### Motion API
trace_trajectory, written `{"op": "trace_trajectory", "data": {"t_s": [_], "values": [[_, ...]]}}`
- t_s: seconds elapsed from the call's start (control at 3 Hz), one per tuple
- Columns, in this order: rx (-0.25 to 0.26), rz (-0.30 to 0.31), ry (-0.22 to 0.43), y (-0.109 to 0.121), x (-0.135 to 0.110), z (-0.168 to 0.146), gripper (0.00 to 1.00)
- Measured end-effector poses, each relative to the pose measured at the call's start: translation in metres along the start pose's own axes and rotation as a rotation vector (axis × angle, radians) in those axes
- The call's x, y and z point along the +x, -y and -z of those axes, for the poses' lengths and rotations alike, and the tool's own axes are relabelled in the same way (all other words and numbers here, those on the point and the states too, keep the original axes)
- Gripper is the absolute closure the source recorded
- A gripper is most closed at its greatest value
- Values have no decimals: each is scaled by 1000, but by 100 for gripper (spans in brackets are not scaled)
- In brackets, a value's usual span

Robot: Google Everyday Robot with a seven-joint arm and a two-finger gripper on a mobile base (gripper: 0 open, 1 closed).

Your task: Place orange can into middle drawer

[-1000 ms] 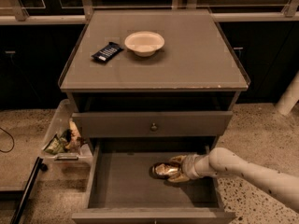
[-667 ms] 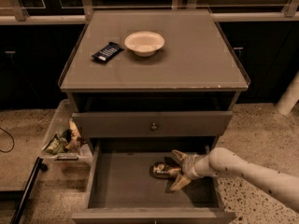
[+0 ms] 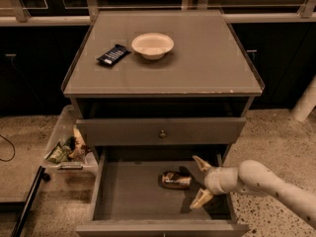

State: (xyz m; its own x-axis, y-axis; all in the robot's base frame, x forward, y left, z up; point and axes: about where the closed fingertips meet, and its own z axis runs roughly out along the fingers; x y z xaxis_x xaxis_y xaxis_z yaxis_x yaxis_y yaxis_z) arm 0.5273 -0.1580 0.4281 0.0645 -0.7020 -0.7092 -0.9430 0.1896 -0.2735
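Note:
The orange can (image 3: pixel 176 179) lies on its side on the bare grey floor of the open middle drawer (image 3: pixel 128 196), right of the drawer's middle. My gripper (image 3: pixel 200 181) is over the right part of the drawer, just right of the can. Its two fingers are spread wide apart, one up at the back (image 3: pixel 201 163) and one low at the front (image 3: pixel 200 200). The gripper is clear of the can and holds nothing. My pale arm (image 3: pixel 266 181) reaches in from the lower right.
A white bowl (image 3: pixel 152 45) and a dark flat packet (image 3: pixel 113 55) rest on the cabinet top (image 3: pixel 197 63). The drawer front with a small round knob (image 3: pixel 161 133) is shut above the open drawer. A clear bin of snack packets (image 3: pixel 66 149) stands left of the cabinet.
The gripper was already nearly fully open at the can inside the drawer; it has opened the rest of the way and drawn back to the right. The can still lies on the drawer floor.

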Motion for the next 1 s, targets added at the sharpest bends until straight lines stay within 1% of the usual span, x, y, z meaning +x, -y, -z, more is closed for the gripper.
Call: {"op": "trace_trajectory", "data": {"t_s": [0.33, 0.67, 1.0], "values": [[71, 24, 49, -8, -11, 66, 0], [158, 85, 104, -20, -38, 130, 0], [201, 65, 89, -27, -23, 150, 0]]}}
